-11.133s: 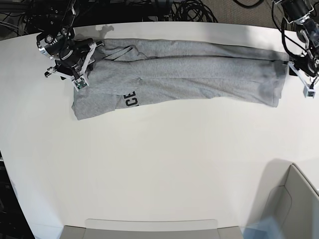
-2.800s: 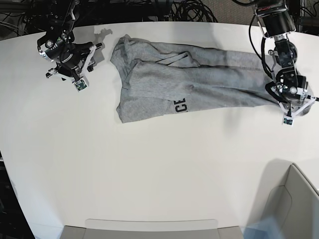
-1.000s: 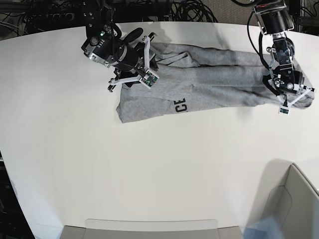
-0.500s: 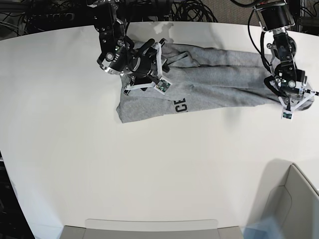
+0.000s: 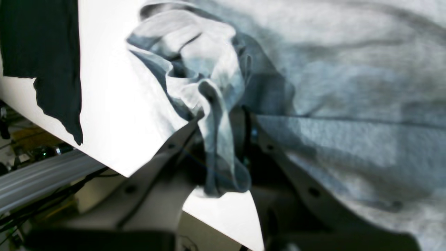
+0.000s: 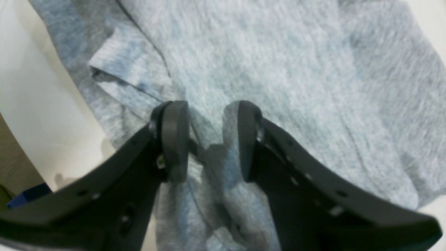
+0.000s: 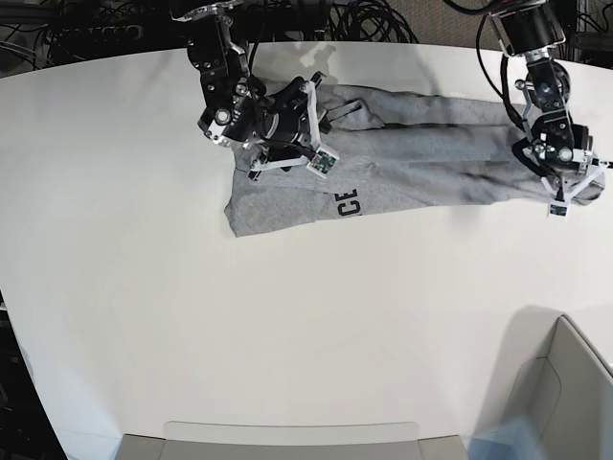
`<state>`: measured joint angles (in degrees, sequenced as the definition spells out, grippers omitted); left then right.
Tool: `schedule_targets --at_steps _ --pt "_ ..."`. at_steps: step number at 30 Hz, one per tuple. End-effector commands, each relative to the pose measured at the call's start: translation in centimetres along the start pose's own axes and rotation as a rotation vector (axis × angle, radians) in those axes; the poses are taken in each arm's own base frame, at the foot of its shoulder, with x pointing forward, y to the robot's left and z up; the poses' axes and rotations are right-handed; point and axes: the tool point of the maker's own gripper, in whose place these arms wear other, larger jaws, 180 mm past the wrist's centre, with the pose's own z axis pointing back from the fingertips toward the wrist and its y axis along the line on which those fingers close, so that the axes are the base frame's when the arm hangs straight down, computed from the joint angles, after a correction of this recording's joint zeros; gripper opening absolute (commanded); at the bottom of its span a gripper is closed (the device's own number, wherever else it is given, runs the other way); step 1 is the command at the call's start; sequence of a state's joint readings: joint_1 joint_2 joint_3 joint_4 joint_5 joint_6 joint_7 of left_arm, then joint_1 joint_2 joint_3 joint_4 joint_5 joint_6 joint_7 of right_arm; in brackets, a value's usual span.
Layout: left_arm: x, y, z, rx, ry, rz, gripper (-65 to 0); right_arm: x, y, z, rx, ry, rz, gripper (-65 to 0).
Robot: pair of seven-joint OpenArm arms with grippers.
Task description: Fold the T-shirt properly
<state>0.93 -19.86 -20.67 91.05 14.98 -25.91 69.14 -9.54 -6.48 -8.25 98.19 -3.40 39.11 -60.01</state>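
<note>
Filling most of the base view was the white table [image 7: 287, 326]. Across its upper middle lay the T-shirt [image 7: 421, 163], folded into a long band with black letters near its left end. At upper right the left gripper [image 5: 223, 118] pinched a bunched hem fold. At upper left the right gripper [image 6: 207, 139] stood parted over the cloth, gripping nothing.

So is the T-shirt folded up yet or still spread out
Partly folded: the T-shirt lies as a long narrow band across the table, sides turned in, only the letters CE showing.
</note>
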Motion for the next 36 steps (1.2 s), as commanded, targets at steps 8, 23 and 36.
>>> schedule_targets --at_steps 8,23,36 --pt "0.7 1.4 0.5 0.04 -0.017 -0.002 -57.7 1.2 -0.1 0.3 0.0 -0.045 0.016 -41.6" --pt "0.9 1.5 0.6 0.041 -0.017 -0.005 -65.0 0.0 -0.4 0.5 -0.006 -0.016 0.023 -41.6" --pt "1.0 4.7 3.3 0.11 -0.103 0.132 -65.0 -0.4 -0.5 0.5 -0.008 -0.006 0.027 -41.6"
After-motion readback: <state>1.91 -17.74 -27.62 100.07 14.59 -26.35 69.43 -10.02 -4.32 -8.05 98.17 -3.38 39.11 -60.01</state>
